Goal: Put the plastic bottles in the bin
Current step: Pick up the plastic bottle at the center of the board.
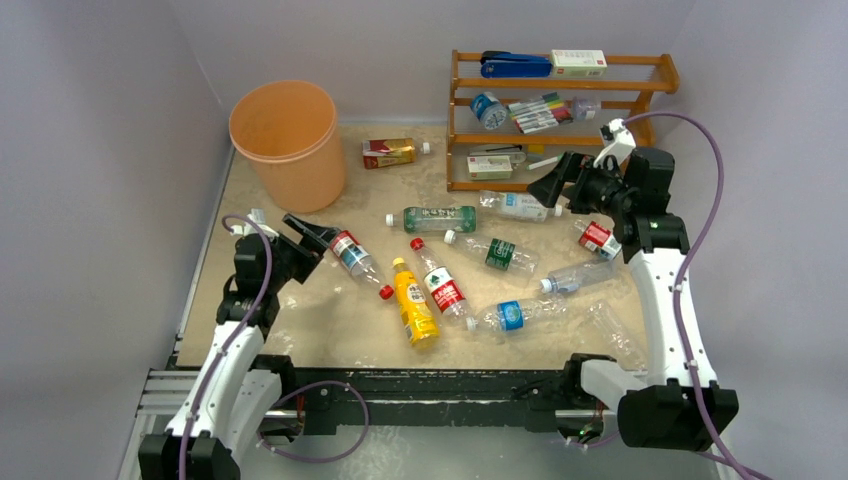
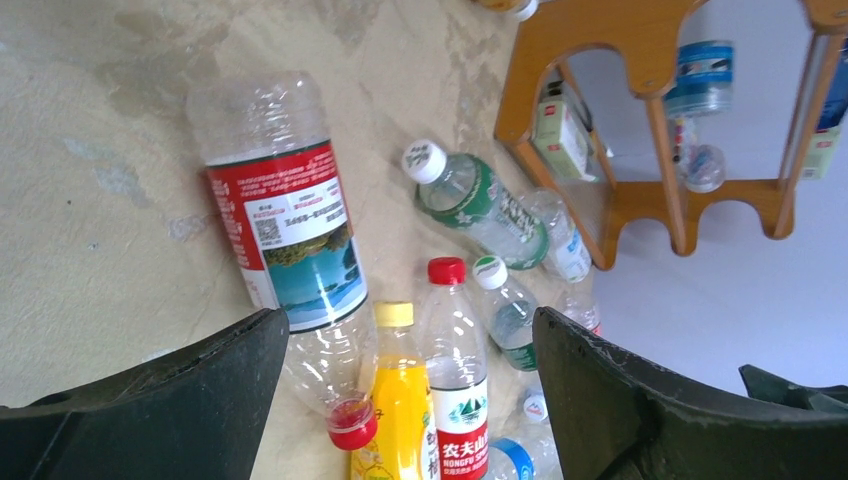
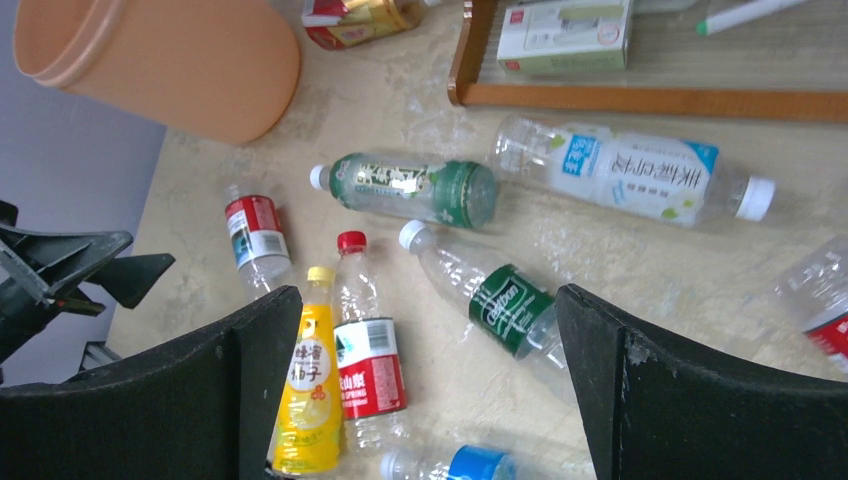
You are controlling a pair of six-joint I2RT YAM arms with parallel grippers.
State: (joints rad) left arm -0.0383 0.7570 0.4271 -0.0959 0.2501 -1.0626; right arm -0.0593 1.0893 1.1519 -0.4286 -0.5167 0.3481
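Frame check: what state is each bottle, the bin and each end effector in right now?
Bin, upright, no bottle visible inside.
Yellow bottle, lying flat, capped.
Red-and-gold bottle, lying flat, outside the bin.
Clear bottles, lying flat, scattered, outside the bin.
Left end effector, open, empty.
Right end effector, open, empty.

We record even, diffuse light in the top view, with only faint, soft shadows beside the plastic bottles (image 1: 440, 285) and the bin (image 1: 288, 140) on the table (image 1: 300, 325). In both wrist views the gripper fingers (image 2: 150, 410) at the lower corners read almost black and slightly soft, and the clear plastic carries small white glints. Wide-angle distortion tilts the wooden rack (image 2: 640, 197) at the upper right of the left wrist view.
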